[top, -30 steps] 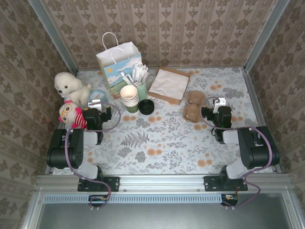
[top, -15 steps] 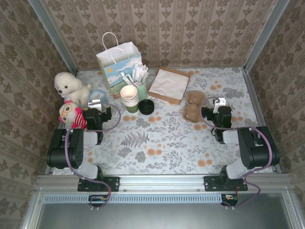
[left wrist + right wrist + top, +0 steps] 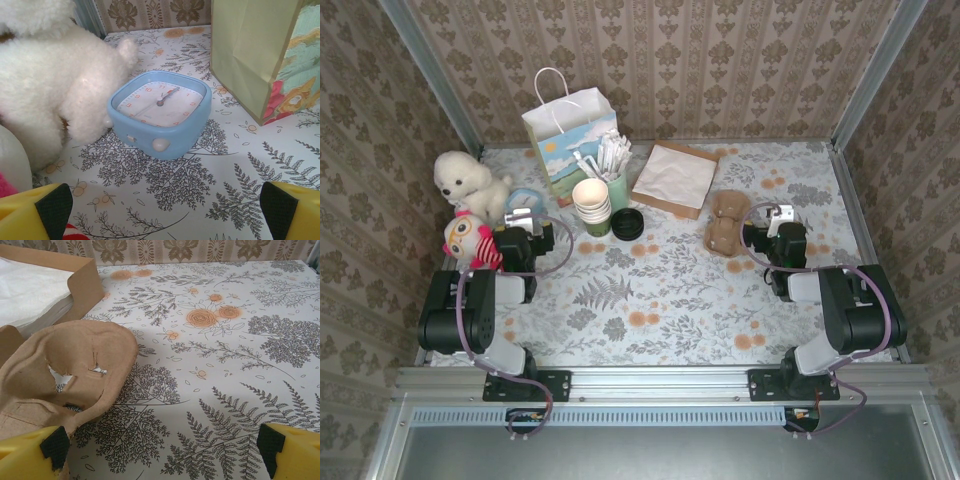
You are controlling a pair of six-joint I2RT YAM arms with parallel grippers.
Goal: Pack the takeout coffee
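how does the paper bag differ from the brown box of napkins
The paper bag stands upright and tall; the brown box lies flat and shallow. The bag is white with a colourful printed scene; the box is plain brown. The bag has a loop handle; the box has none, and its open top shows white napkins. Both sit toward the far side of the table.

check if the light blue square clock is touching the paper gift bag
Apart. The left wrist view shows bare tablecloth between the light blue square clock and the paper gift bag.
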